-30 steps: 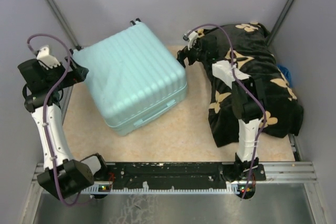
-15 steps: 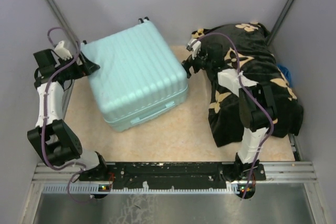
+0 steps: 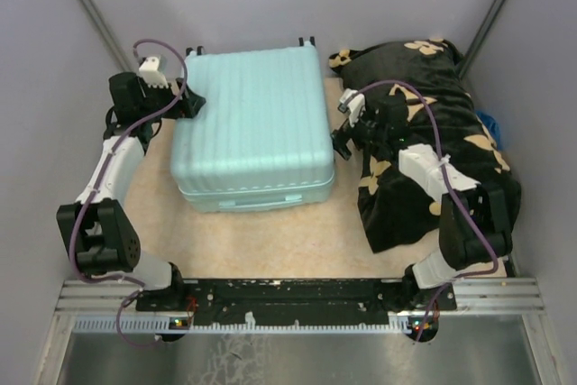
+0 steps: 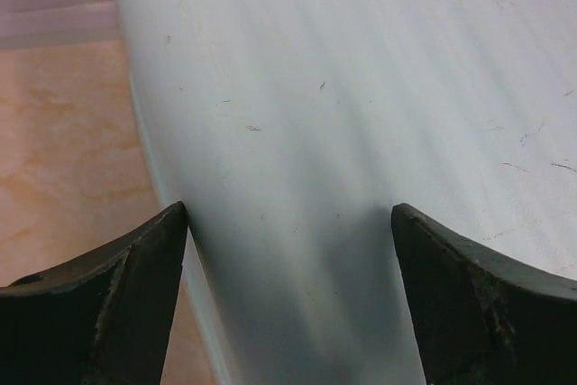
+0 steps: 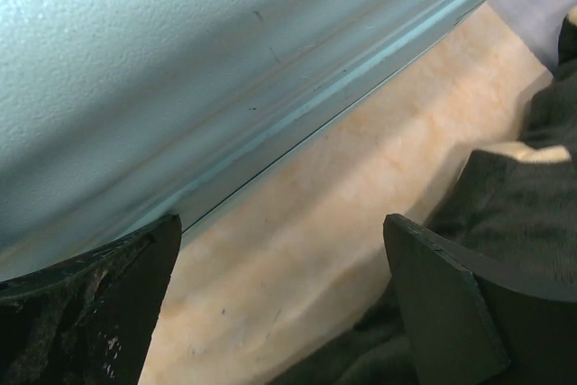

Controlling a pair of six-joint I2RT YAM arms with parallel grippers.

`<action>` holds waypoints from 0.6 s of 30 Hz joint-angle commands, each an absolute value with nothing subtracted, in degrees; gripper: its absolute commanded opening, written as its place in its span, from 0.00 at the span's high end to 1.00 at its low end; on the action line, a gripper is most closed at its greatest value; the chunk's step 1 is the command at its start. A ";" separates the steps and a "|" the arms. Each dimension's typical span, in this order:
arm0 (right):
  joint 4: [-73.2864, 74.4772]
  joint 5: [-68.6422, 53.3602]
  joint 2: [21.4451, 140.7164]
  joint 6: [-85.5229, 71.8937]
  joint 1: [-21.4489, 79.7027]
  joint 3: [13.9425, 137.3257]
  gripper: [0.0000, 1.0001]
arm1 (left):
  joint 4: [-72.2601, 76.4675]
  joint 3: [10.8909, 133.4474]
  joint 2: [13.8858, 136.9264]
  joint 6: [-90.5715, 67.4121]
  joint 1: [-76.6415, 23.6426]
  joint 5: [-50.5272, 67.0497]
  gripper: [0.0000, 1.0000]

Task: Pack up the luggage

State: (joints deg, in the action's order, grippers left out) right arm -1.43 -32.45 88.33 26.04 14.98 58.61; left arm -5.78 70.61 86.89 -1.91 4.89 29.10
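The luggage [image 3: 252,128], a pale mint ribbed hard-shell suitcase, lies shut and flat on the tan floor, with its small black wheels [image 3: 306,41] at the far edge. My left gripper [image 3: 192,101] is at its far left corner. In the left wrist view the left gripper [image 4: 288,209] is open, and the luggage [image 4: 361,87] shell fills the space ahead of the jaws. My right gripper [image 3: 341,143] is beside the luggage's right side. In the right wrist view the right gripper [image 5: 279,218] is open over bare floor, with the luggage [image 5: 180,60] to its left.
A black blanket with tan flowers [image 3: 442,142] is heaped at the right, under my right arm; the blanket [image 5: 523,214] lies close by the right finger. Something blue [image 3: 489,123] shows behind it. Grey walls close in on three sides. The arms' base rail [image 3: 288,295] runs along the near edge.
The luggage has turned from a skewed pose to square with the walls. My left gripper swung right and farther along its far left corner. My right gripper drew nearer along its right side.
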 commanded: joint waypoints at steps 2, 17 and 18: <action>-0.06 -43.77 80.03 24.67 16.13 55.48 0.01 | -19.38 60.32 86.84 -2.59 -9.82 49.37 0.09; 8.34 -38.58 70.90 22.33 8.51 58.45 0.01 | -35.91 81.89 88.60 10.03 -1.25 43.31 0.00; 9.10 -38.05 70.46 22.40 7.83 59.46 0.01 | -36.20 83.84 88.78 10.40 0.44 43.81 0.00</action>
State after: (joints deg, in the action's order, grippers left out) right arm 8.84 -32.86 75.44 24.64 9.61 52.07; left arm -18.72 78.74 86.96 5.32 -0.40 29.50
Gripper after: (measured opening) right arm 0.988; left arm 1.000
